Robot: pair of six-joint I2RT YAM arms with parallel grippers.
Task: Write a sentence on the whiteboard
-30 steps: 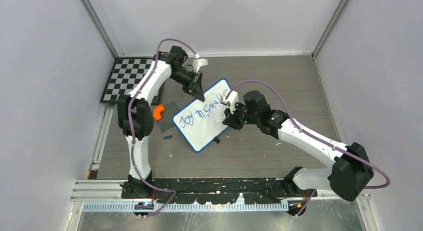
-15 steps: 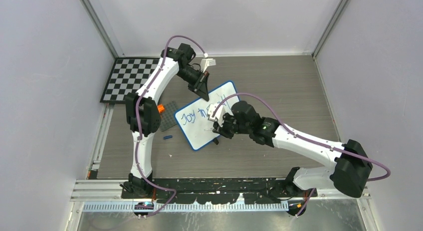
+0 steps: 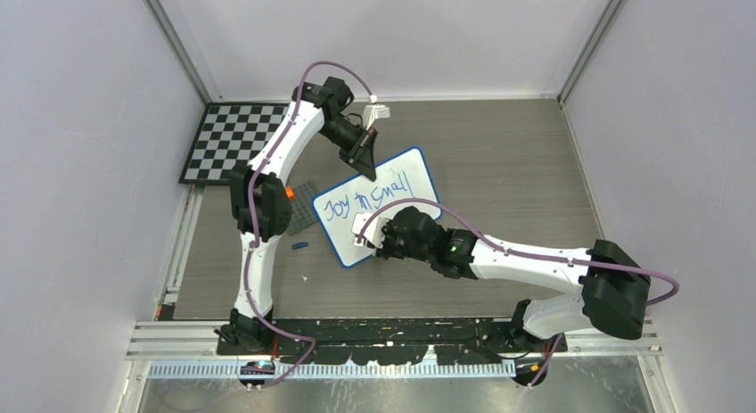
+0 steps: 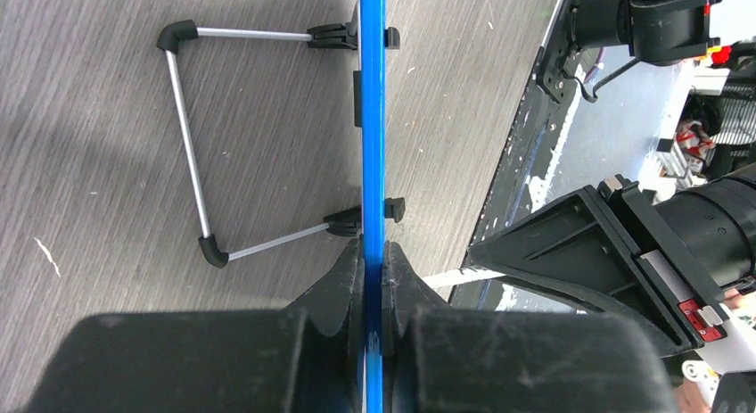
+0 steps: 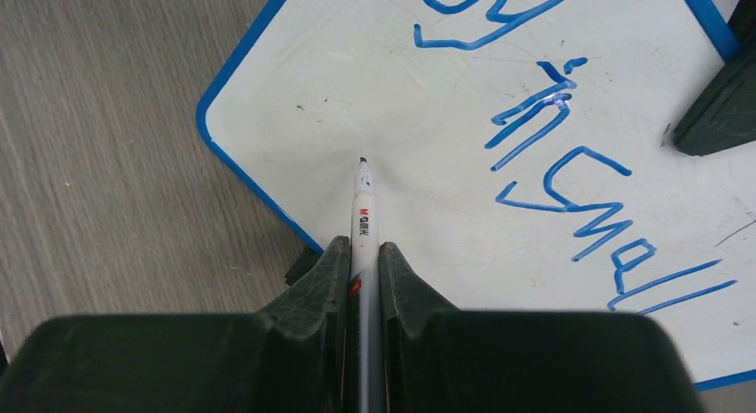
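Sitting on a grey wood-grain table (image 3: 517, 163) between pale walls (image 3: 80, 163), the whiteboard (image 5: 383, 83) is clamped by the left gripper (image 4: 373, 257), a marker (image 5: 363, 212) by the right gripper (image 5: 364, 252).

rear of marker (image 5: 363, 210) hidden inside right tool (image 5: 362, 249), whiteboard (image 5: 357, 92) cut off at picture's top and right edges

Both arms are built alike. The left arm (image 3: 283, 144) and the right arm (image 3: 535, 266) have smooth white shells along the links and bulky matte black housings at the joints. A purple cable (image 3: 332, 67) runs in open loops along each one. A small white block (image 3: 379, 112) sits at the left wrist. A tiny green light (image 3: 456, 247) glows on the right arm. The right gripper (image 5: 364, 252) has black, wedge-shaped fingers (image 5: 316, 284) on a broad black body.
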